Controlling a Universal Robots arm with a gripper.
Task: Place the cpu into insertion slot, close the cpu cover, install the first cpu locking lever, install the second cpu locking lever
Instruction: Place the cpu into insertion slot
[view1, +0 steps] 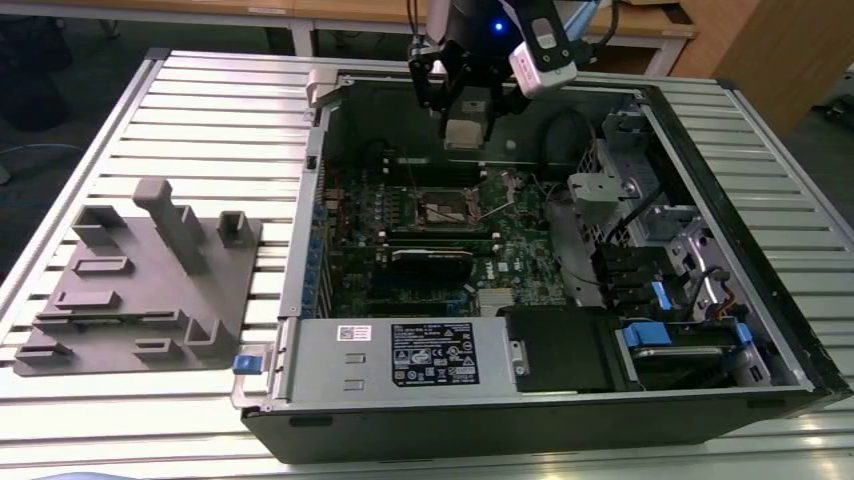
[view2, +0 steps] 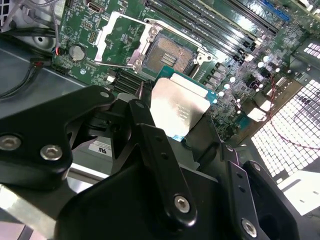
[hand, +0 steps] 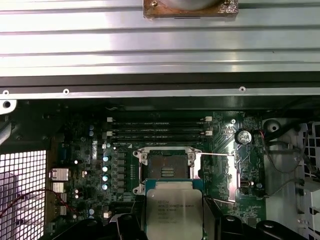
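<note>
One claw (view2: 176, 120) clenched on cpu (view2: 175, 102), held high, apart from open insertion slot (view2: 167, 56).

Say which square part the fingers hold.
The cpu, the silver-topped chip between the fingers; the insertion slot and the cpu cover lie on the motherboard.
</note>
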